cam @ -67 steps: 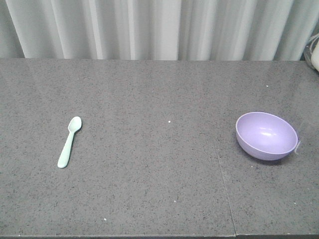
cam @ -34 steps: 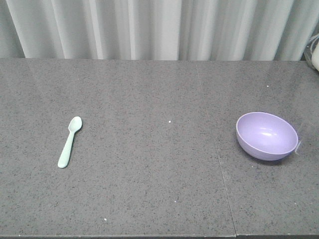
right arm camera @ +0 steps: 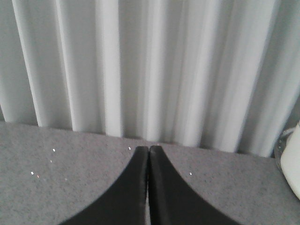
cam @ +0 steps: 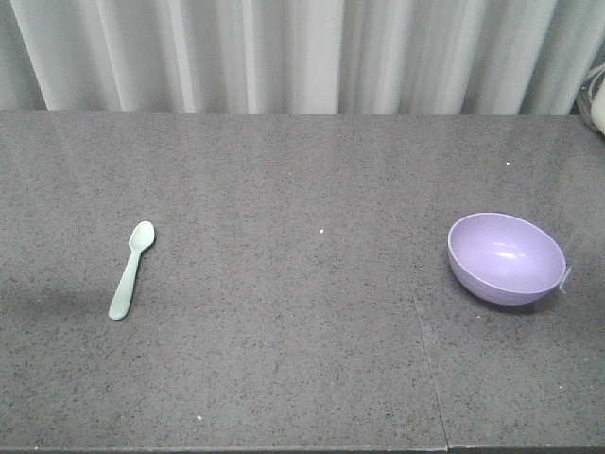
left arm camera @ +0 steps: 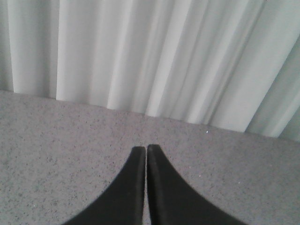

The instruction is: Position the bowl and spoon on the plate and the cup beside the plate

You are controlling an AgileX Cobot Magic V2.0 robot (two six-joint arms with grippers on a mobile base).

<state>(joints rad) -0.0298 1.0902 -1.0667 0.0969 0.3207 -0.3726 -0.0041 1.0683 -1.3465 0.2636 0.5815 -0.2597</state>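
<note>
In the front view a mint-green spoon [cam: 131, 269] lies on the grey table at the left, bowl end away from me. A lavender bowl [cam: 506, 257] rests at the right, tipped slightly toward the camera. The plate and the cup are out of view. Neither arm appears in the front view. My left gripper [left arm camera: 146, 148] is shut with nothing between its black fingers, pointing over bare tabletop toward the curtain. In its own wrist view my right gripper [right arm camera: 148, 149] is likewise shut and holds nothing.
A pale pleated curtain [cam: 302, 57] hangs behind the table's far edge. A white object [cam: 596, 102] sits at the far right edge, showing also in the right wrist view as a white object [right arm camera: 290, 164]. A seam [cam: 421, 340] runs through the tabletop right of centre.
A faint shadow has spread onto the table at the left, near the spoon's handle. The spoon and the bowl have not moved.
</note>
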